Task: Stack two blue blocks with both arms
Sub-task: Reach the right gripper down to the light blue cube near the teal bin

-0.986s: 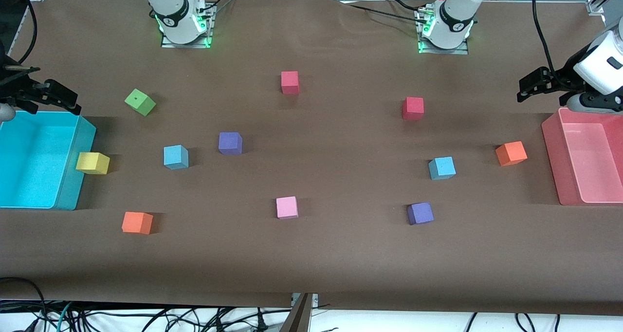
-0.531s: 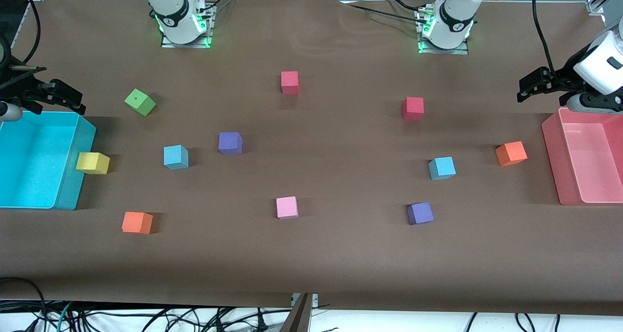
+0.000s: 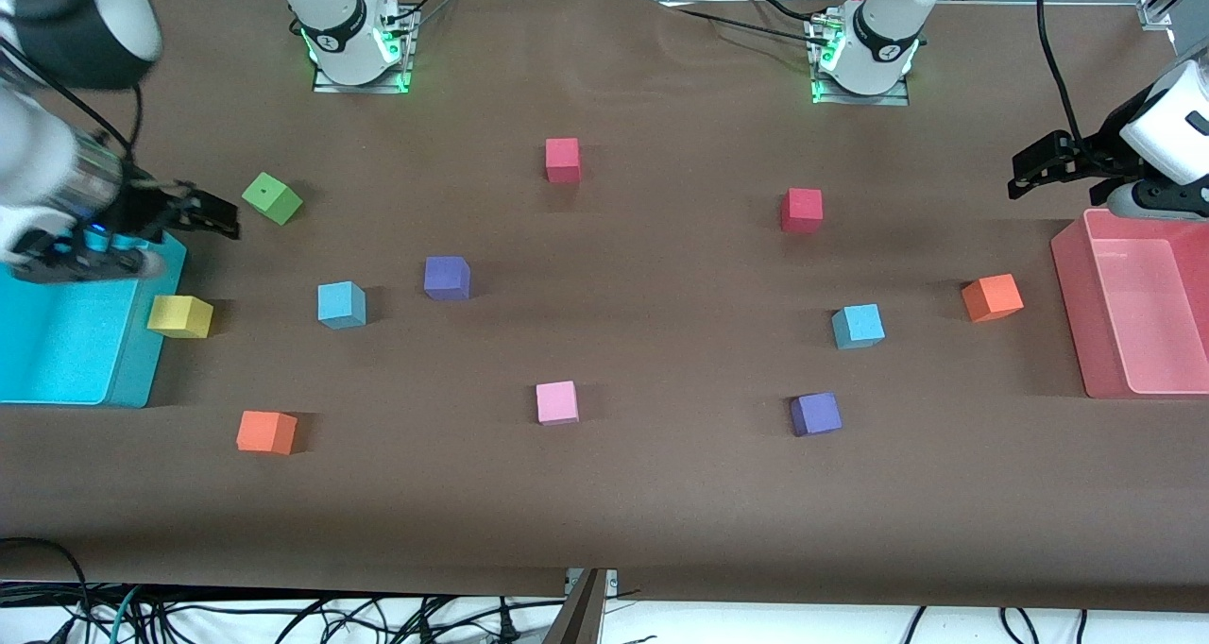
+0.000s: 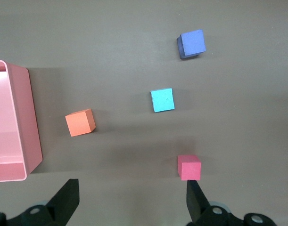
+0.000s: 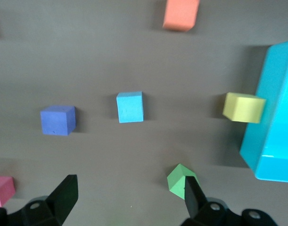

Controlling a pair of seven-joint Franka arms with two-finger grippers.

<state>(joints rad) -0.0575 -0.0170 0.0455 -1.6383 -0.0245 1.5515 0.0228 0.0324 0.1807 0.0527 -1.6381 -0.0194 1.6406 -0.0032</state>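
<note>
Near the cyan bin (image 3: 57,342), the right gripper (image 3: 203,217), jaws spread and empty, hovers closest to one blue block (image 3: 341,304); the other blue block (image 3: 858,326) lies toward the pink bin (image 3: 1133,304), nearer the open, empty left gripper (image 3: 1034,164).

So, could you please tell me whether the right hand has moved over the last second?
Yes. The right hand has swung off the cyan bin toward the green block.

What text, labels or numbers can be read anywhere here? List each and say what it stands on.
None can be read.
Marks on the dark collars of the right arm's base and the left arm's base: too small to read.
The foam cubes, cyan bin and pink bin: no print.
</note>
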